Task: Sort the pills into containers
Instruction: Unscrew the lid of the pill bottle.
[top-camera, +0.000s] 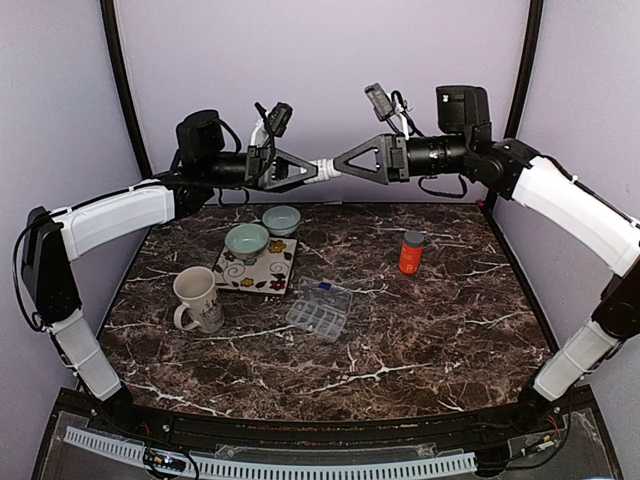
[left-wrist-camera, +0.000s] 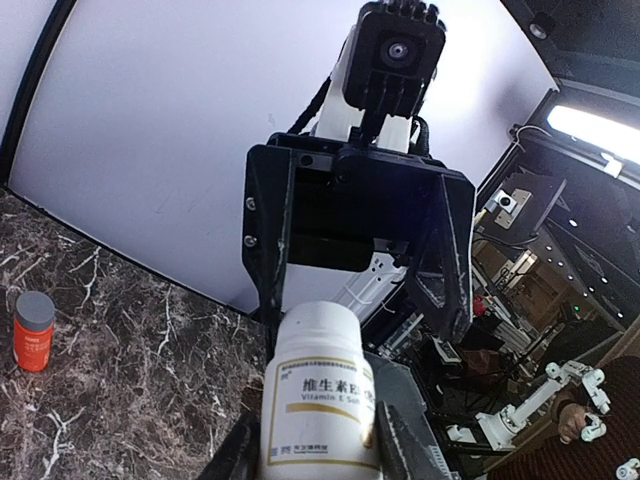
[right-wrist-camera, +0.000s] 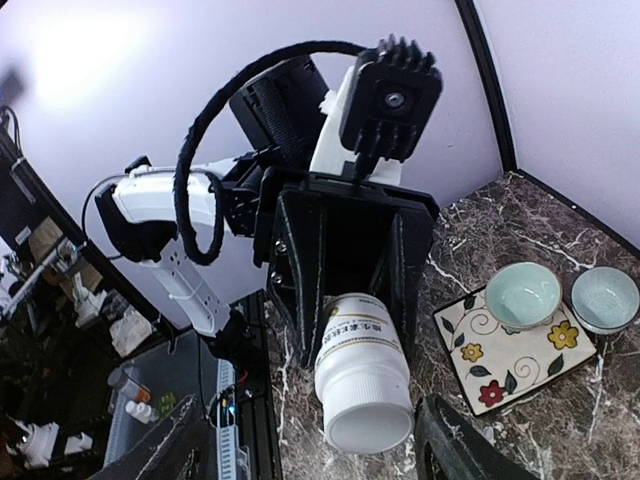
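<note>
A white vitamin bottle (top-camera: 325, 169) hangs high over the back of the table, lying sideways between the two raised arms. My left gripper (top-camera: 308, 170) is shut on its labelled body (left-wrist-camera: 320, 395). My right gripper (top-camera: 342, 160) faces it, its fingers (right-wrist-camera: 452, 440) spread wide either side of the white cap end (right-wrist-camera: 368, 415) without touching it. The containers, a clear organiser box (top-camera: 319, 310), lie flat at the table's middle below. The pills are out of view.
An orange bottle with a grey cap (top-camera: 411, 252) stands right of centre. A cream mug (top-camera: 198, 298) stands at the left. Two pale green bowls (top-camera: 247, 241) (top-camera: 281, 219) sit on and behind a flowered tile (top-camera: 262, 272).
</note>
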